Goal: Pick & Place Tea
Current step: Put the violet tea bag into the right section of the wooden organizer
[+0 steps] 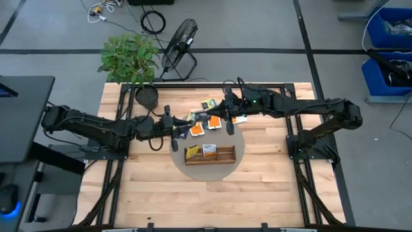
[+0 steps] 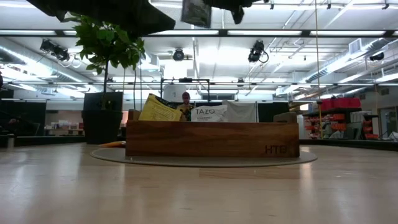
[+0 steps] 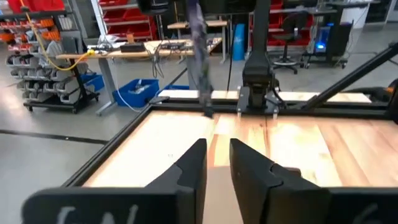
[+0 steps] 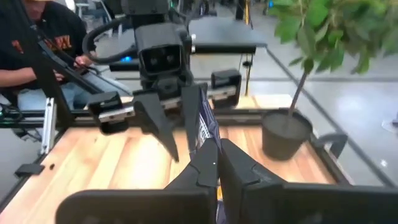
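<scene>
Spanning a wooden table, tray on mat, workshop shelving beyond

I read "TAZO" on white packet standing in tray, low view. "HTB" on tray front, right end, same view. Orange lettering on person's dark shirt, right wrist view, can't read it. Other packets' print too small for me in high view.
</scene>
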`<action>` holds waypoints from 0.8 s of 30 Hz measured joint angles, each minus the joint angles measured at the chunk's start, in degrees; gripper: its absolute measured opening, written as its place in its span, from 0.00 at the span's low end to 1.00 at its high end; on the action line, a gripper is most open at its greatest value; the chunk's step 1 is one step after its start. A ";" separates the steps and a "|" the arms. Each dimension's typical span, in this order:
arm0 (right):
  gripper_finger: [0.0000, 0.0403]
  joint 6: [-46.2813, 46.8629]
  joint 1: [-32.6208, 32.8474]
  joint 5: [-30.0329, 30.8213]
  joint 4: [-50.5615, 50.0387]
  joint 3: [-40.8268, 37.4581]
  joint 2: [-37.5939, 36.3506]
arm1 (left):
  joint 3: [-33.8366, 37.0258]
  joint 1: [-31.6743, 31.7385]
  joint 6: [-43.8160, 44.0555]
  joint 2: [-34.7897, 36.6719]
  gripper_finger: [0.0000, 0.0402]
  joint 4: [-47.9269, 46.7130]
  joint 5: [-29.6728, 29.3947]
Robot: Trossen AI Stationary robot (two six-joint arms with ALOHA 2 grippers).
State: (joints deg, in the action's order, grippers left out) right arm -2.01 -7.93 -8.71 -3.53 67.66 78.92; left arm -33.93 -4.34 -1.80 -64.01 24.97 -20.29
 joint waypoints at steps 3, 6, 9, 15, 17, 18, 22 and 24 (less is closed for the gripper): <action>0.00 1.09 -0.01 2.45 -7.18 -0.03 -2.09 | 0.00 0.00 -0.02 0.00 0.22 -0.95 -0.02; 0.00 3.64 0.36 5.65 -10.37 -2.58 -4.22 | 0.00 0.00 -0.07 0.00 0.23 -1.07 -0.31; 0.00 7.10 2.25 8.24 -9.75 -7.86 -6.25 | 0.00 0.00 -0.05 0.00 0.23 -1.33 -2.04; 0.00 14.24 5.81 10.75 0.38 -21.88 -9.64 | 0.00 -0.02 -0.03 0.00 0.23 -1.36 -2.56; 0.00 16.55 6.33 10.79 4.66 -25.77 -10.01 | 0.00 -0.02 0.06 0.00 0.23 -1.37 -2.54; 0.00 17.37 6.58 10.82 6.63 -27.54 -10.04 | 0.00 -0.02 0.06 0.00 0.23 -1.37 -2.54; 0.00 20.24 8.11 10.86 11.18 -33.27 -9.80 | 0.02 0.00 0.08 0.00 0.23 -1.35 -2.56; 0.00 20.95 9.20 11.44 12.70 -35.04 -9.82 | 0.02 -0.01 0.10 0.00 0.23 -1.35 -2.55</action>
State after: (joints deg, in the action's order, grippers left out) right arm 18.94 1.27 2.73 9.17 32.62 69.10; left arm -33.91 -4.34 -1.69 -64.01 23.62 -22.85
